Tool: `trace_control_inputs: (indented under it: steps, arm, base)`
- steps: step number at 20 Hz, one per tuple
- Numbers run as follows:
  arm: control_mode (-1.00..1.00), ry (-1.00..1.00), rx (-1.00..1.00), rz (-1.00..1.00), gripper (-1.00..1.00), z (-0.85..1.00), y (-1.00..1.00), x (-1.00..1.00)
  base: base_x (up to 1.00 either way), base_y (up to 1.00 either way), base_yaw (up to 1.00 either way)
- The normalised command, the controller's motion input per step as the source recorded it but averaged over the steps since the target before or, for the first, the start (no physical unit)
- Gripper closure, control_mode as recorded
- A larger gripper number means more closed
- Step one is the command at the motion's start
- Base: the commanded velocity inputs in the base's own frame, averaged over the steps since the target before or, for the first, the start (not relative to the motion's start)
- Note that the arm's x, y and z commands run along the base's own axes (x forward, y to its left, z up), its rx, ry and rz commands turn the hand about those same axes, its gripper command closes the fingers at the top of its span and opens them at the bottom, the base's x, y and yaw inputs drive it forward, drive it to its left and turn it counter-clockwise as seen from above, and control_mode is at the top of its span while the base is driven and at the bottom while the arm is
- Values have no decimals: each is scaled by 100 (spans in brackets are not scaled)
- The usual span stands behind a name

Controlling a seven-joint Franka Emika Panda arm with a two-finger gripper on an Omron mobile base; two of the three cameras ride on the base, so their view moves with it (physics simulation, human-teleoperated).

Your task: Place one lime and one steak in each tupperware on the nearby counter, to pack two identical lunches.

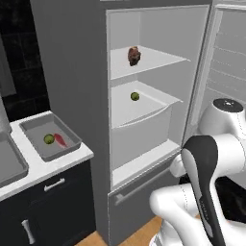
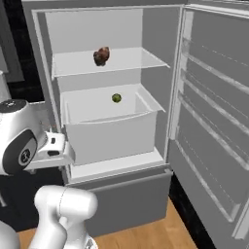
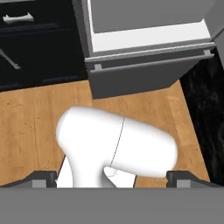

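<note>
Open and lit white inside, the tall grey fridge (image 1: 158,96) is standing with its door (image 2: 214,121) swung wide to the right, and just left of it the white stone bench (image 1: 72,156) is running over black cabinet fronts with silver bar handles. Near the bench's right edge a shallow grey rectangular tupperware (image 1: 49,137) is already holding a small green lime (image 1: 48,139) and a red strip of steak (image 1: 60,140), lying just beside each other; a second grey tray (image 1: 9,163) is showing at the bench's left, its contents cut off by the picture's edge. Inside the fridge, a dark brown lump of steak (image 1: 134,55) is sitting toward the back of the upper shelf (image 1: 158,60), and a second green lime (image 1: 135,96) is resting on the shelf below it, above the white drawer-like bin (image 2: 112,126). The white arm is folded low, its hand camera looking down at the wooden floor (image 3: 35,113) and the fridge's lower drawer front (image 3: 144,72), and the end effector's fingers are standing wide open. By my judgement one lunch is packed and the second is pending. Doing this step well is likely meaning raising the hand level with one shelf, entering straight between shelf edges, and approaching the round lime from above so it is not rolling away.
</note>
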Motion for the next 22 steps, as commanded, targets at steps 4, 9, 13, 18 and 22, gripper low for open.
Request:
trace_control_inputs:
  steps: [4, 9, 13, 18, 22]
  arm:
    - [100, 0, 0, 0, -100, 0, 0, 0]
    - [100, 0, 0, 0, -100, 0, 0, 0]
    - [100, 0, 0, 0, -100, 0, 0, 0]
    - [100, 0, 0, 0, -100, 0, 0, 0]
    - [100, 0, 0, 0, -100, 0, 0, 0]
  base:
    - [37, -50, 9]
    - [64, -50, 16]
    - [64, -39, 8]
    - [14, 10, 6]
    - [16, 29, 23]
